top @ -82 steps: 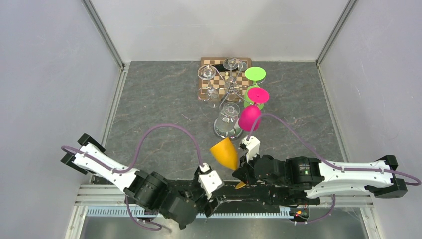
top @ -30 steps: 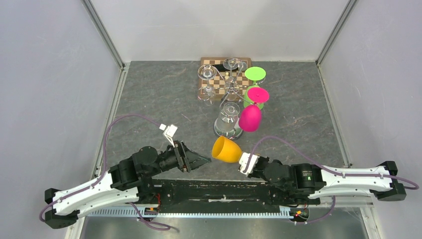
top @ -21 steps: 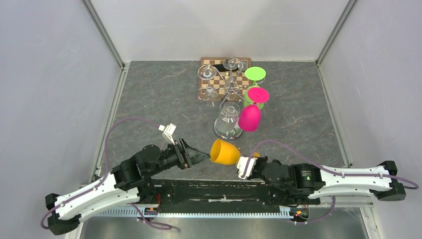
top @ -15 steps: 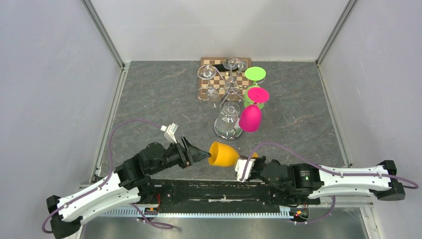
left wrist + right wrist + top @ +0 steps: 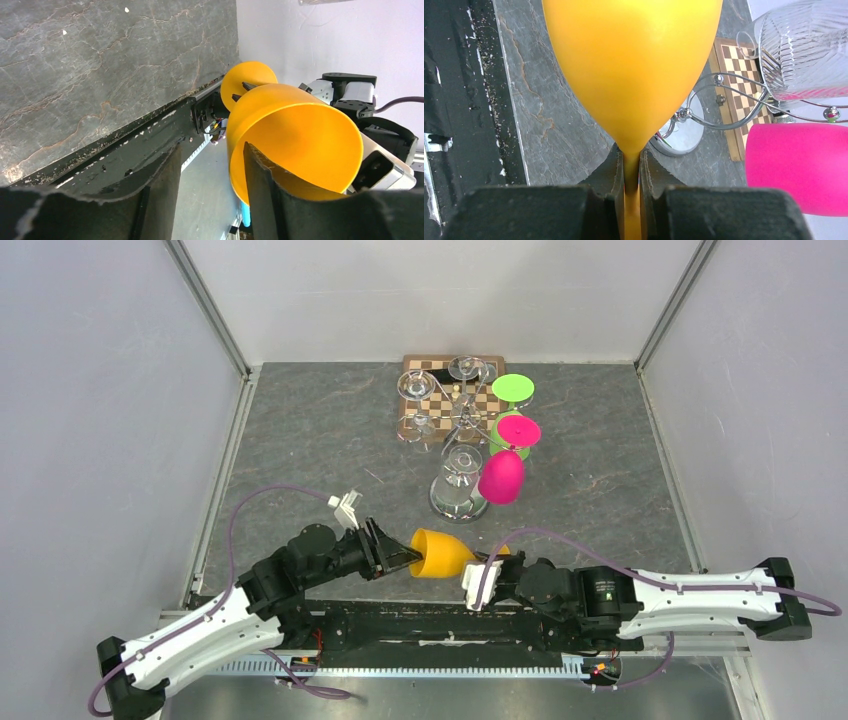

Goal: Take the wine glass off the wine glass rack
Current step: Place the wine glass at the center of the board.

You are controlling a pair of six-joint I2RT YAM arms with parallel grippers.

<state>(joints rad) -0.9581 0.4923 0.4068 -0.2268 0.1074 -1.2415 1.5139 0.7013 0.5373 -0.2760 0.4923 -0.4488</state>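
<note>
Since a second ago the left arm has reached in and the right arm has carried the orange wine glass [image 5: 440, 553] leftward to meet it. The glass is held on its side off the grey table [image 5: 320, 440], close to the table's near edge and the black rail [image 5: 420, 625].

The wine glass rack [image 5: 442, 502] stands farther back and apart from the glass, in front of the chessboard [image 5: 432, 375]. A clear glass [image 5: 460, 468], a pink glass [image 5: 502, 478] and a green glass [image 5: 513, 390] hang on it. Open floor lies to the left of the rack, and the side walls are well away.

The right gripper [image 5: 628, 160] is pressed together on the orange stem just below the bowl, pinching it. The left gripper [image 5: 405, 558] is spread and straddles the rim – one finger [image 5: 265, 195] inside the mouth, the other outside. A gap shows at the outer wall, so it is not clamped.
</note>
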